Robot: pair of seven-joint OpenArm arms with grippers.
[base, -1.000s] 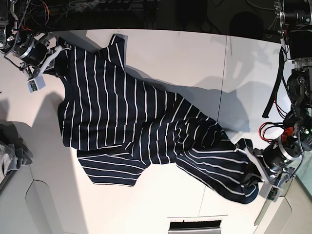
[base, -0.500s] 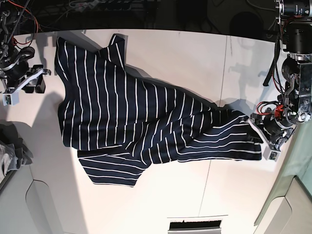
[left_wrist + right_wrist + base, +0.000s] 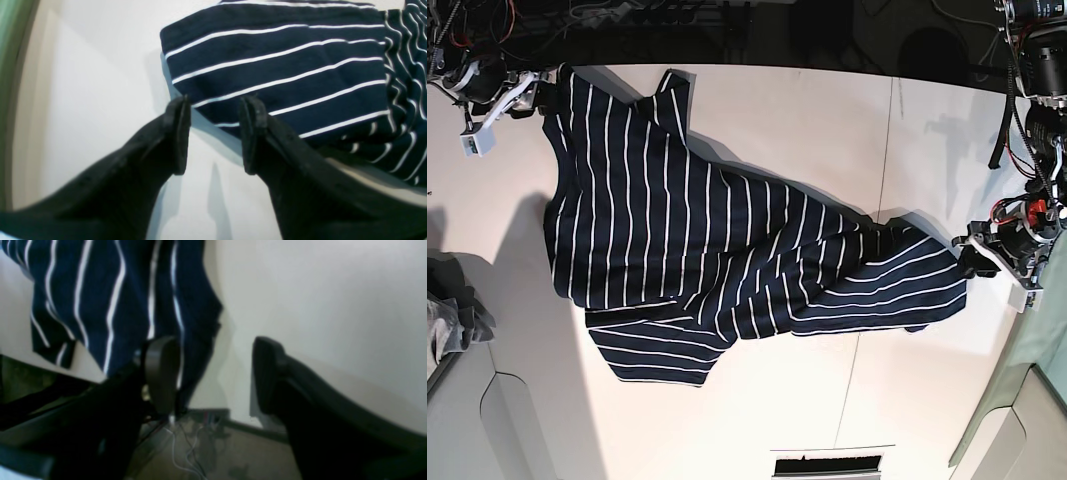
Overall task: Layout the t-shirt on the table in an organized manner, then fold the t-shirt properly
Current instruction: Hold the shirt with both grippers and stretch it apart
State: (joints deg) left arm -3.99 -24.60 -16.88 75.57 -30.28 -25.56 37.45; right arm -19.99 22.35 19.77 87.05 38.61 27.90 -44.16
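The t-shirt (image 3: 717, 250), dark navy with thin white stripes, lies stretched across the white table (image 3: 777, 110) from the far left corner to the right side, bunched in the middle. My left gripper (image 3: 977, 262) stands open just off the shirt's right end. In the left wrist view the striped hem (image 3: 277, 66) lies just past the open left gripper (image 3: 215, 100), with nothing clamped. My right gripper (image 3: 535, 92) is at the shirt's top-left corner. In the right wrist view the right gripper (image 3: 213, 343) is open, and the cloth (image 3: 116, 296) drapes beside one finger (image 3: 161, 373).
A shiny black and clear object lies at the left edge. A thin dark seam (image 3: 885, 170) crosses the table on the right. A dark slot (image 3: 827, 463) sits at the near edge. Past the table edge, cables (image 3: 186, 453) lie on the floor.
Both grippers opened and let go of the shirt's ends. The shirt's right end now lies flatter and further up. The right gripper moved slightly at the far left corner.
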